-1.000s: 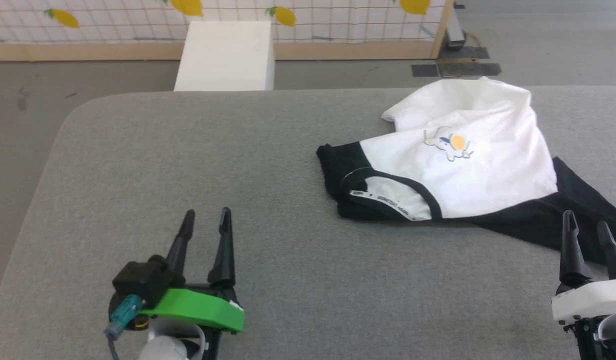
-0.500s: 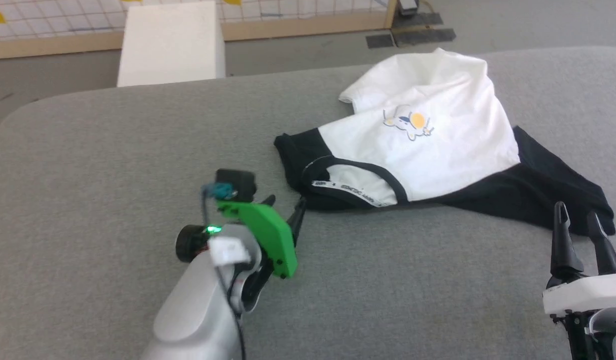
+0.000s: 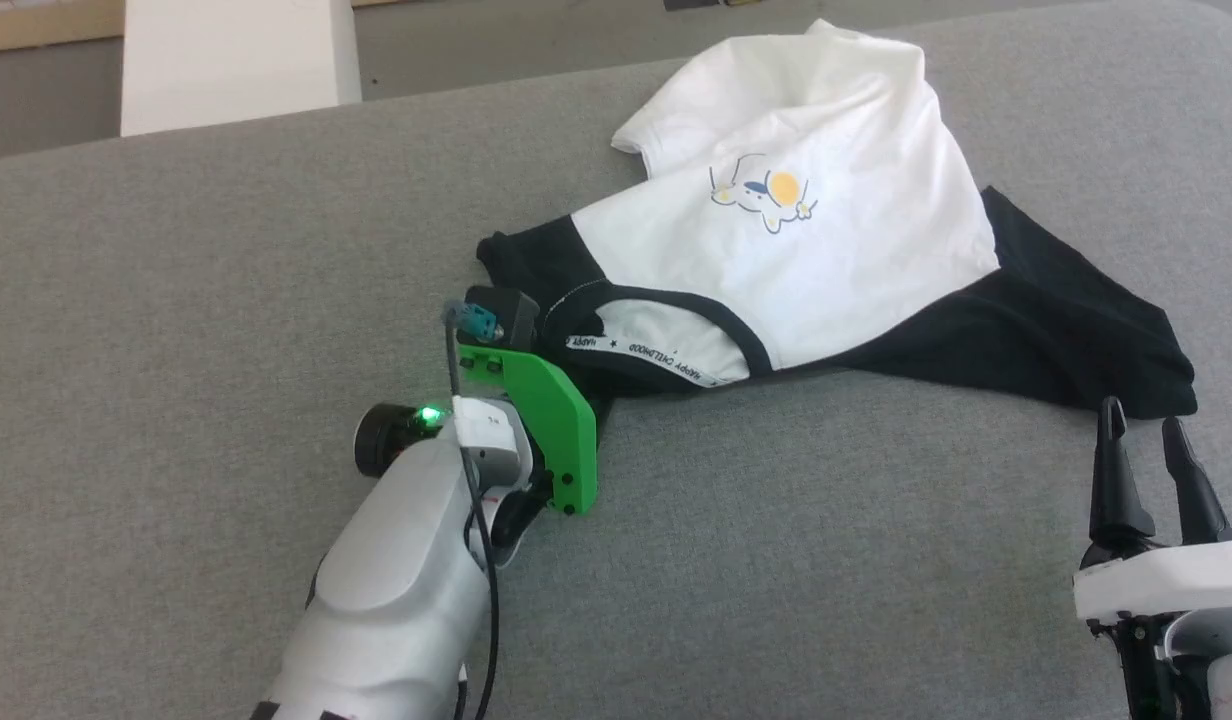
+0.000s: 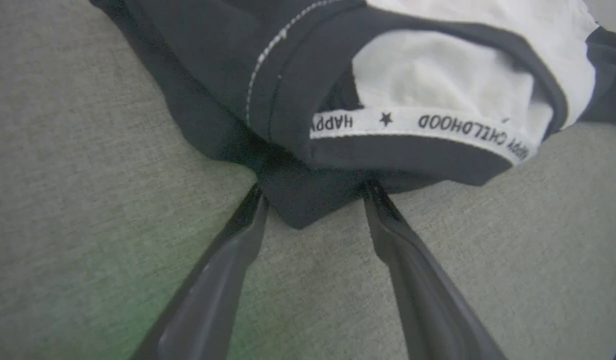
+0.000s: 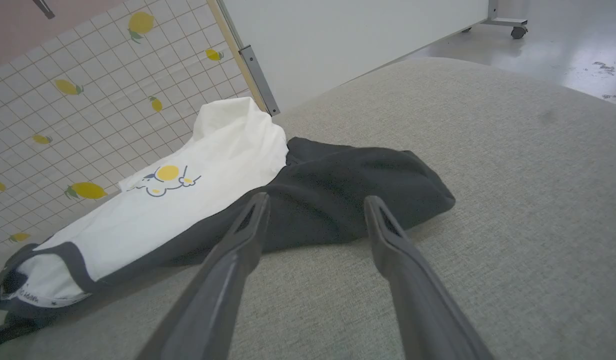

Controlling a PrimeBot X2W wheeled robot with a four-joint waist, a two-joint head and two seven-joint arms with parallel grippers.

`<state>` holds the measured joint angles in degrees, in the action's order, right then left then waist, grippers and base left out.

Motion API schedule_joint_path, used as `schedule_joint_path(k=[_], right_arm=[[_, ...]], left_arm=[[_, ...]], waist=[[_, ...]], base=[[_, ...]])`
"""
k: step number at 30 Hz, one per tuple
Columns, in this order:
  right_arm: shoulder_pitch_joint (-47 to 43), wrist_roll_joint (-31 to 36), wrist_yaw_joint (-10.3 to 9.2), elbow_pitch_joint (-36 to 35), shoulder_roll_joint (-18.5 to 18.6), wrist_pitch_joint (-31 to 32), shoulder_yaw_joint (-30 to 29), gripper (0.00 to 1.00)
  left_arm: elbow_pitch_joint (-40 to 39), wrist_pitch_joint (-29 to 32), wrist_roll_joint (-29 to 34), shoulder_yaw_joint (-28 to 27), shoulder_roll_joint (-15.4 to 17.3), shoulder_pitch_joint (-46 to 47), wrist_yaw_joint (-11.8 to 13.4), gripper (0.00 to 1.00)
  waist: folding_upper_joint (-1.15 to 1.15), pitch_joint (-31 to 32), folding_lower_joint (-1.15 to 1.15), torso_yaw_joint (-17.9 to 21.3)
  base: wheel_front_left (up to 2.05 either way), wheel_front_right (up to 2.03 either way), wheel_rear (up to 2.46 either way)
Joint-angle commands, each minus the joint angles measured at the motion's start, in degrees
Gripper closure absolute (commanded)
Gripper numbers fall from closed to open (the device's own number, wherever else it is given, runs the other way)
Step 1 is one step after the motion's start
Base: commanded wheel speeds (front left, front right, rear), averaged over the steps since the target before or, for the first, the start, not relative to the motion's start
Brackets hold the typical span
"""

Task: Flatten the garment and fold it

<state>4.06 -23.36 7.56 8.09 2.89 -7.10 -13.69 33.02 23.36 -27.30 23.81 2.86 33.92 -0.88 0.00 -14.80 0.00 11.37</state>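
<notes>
Item: garment (image 3: 856, 260), white T-shirt with black sleeves and black collar trim, lying crumpled and unfolded on the far right part of the grey padded bench (image 3: 176, 300). Chest print (image 3: 761, 195) in yellow and blue facing up, detail too small to read. One black sleeve (image 3: 1066, 330) spread toward the right edge; the other bunched beside the collar, its shape hard to make out. Neck tape (image 4: 423, 125) lettered "HAPPY CHILDHOOD", partly cut off at the fold. Far hem rucked up, underside hidden. Left gripper (image 4: 314, 192): jaws spread wide, nothing clamped, tips at the near edge of the black cloth below the collar, a corner of that cloth between the two fingers; on top of the cloth or under it, cannot tell. In the head view, those fingers hidden behind the green bracket (image 3: 551, 420). Right gripper (image 3: 1140, 418): jaws likewise wide apart and empty, near the bench's near right corner, tips just beside the sleeve's near corner; contact not discernible; body cut off at the frame edge. Beyond the far edge: white box (image 3: 231, 60), cut off at the top, and lemon-patterned grid screen (image 5: 63, 100).
</notes>
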Motion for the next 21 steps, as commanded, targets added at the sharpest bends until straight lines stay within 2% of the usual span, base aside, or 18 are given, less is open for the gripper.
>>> schedule_joint_path(k=[1, 2, 3, 7, 11, 16, 21], right_arm=[[1.13, -0.47, -0.08, 0.16, -0.01, -0.57, -0.02, 0.00], [1.23, -0.46, -0.08, 0.26, -0.01, -0.69, -0.06, 0.00], [1.31, -0.39, -0.08, 0.36, -0.01, -0.75, -0.07, 0.00], [1.52, -0.08, -0.08, 0.83, -0.01, -0.87, -0.22, 0.00], [1.46, 0.18, -0.08, 1.16, -0.02, -1.07, -0.63, 0.00], [1.46, 0.76, -0.08, 1.36, -0.02, -0.87, -0.95, 0.00], [1.55, 1.18, -0.08, 1.33, -0.02, -0.34, -0.65, 0.00]], left_arm=[[0.62, -0.75, -0.46, -0.25, 0.31, 0.85, 0.09, 0.00], [0.73, -1.46, -0.66, -0.35, 0.29, 1.05, -0.10, 0.58], [0.86, -1.99, -0.83, -0.37, 0.28, 1.18, -0.28, 1.00], [1.52, -3.17, -1.64, 0.05, 0.21, 1.54, -1.13, 1.00], [1.29, -6.39, -1.67, -0.87, 0.65, 2.38, -0.57, 1.00], [0.00, -13.46, -2.47, -6.04, 3.21, 3.35, 2.69, 1.00], [-1.37, -19.55, -4.53, -12.97, 7.13, 2.47, 6.20, 1.00]], waist=[[0.00, -0.85, 0.00, 0.41], [0.00, -1.00, 0.00, 0.33], [0.00, -1.07, 0.00, 0.23], [0.00, -0.93, 0.00, -0.78], [0.00, -0.06, 0.00, -3.04], [0.00, 2.11, 0.00, -6.66], [0.00, 4.18, 0.00, -9.45]], base=[[0.00, 0.00, 0.00], [0.00, 0.00, 0.00], [0.00, 0.00, 0.00], [0.00, 0.00, 0.00], [0.00, 0.00, 0.00], [0.00, 0.00, 0.00], [0.00, 0.00, 0.00]])
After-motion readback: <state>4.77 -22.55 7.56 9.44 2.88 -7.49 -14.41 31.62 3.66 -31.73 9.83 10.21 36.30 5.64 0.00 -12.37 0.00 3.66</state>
